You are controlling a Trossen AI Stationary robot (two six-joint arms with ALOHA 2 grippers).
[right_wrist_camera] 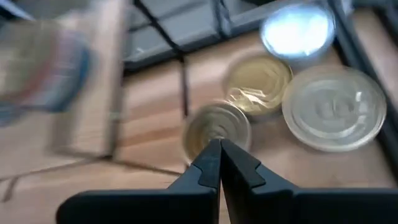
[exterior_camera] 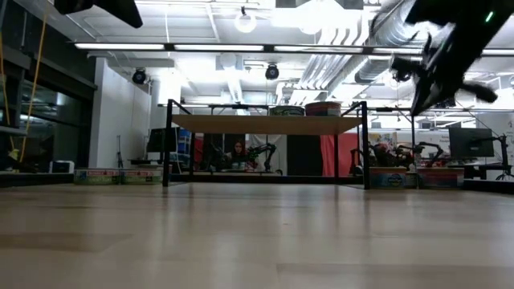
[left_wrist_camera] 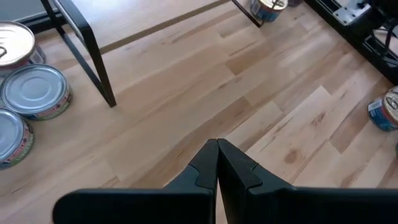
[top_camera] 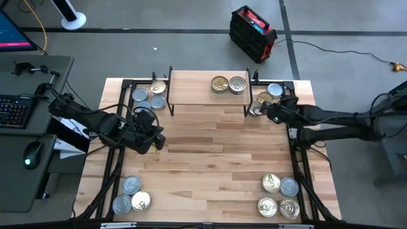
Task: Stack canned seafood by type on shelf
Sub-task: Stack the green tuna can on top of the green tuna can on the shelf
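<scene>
The shelf [top_camera: 191, 95] stands at the table's far middle on black legs. Two tins rest on its top, one gold-lidded [top_camera: 220, 84] and one silver-lidded [top_camera: 237, 84]. Other tins sit on the table in groups: far left [top_camera: 149, 97], far right [top_camera: 267, 97], near left [top_camera: 131, 194] and near right [top_camera: 280, 196]. My left gripper [top_camera: 158, 141] is shut and empty over the table's left middle. My right gripper [right_wrist_camera: 219, 149] is shut and empty, in the air over a small silver-lidded tin [right_wrist_camera: 217, 127] of the far-right group. In the low view it [exterior_camera: 424, 103] hangs well above the table.
Black frame rails run along the table's left [top_camera: 113, 165] and right [top_camera: 299, 159] sides. A shelf leg [left_wrist_camera: 93, 56] stands near the far-left tins [left_wrist_camera: 36, 92]. Bare wood [top_camera: 216, 159] lies between the groups. A keyboard and mouse desk [top_camera: 25, 114] is off the left edge.
</scene>
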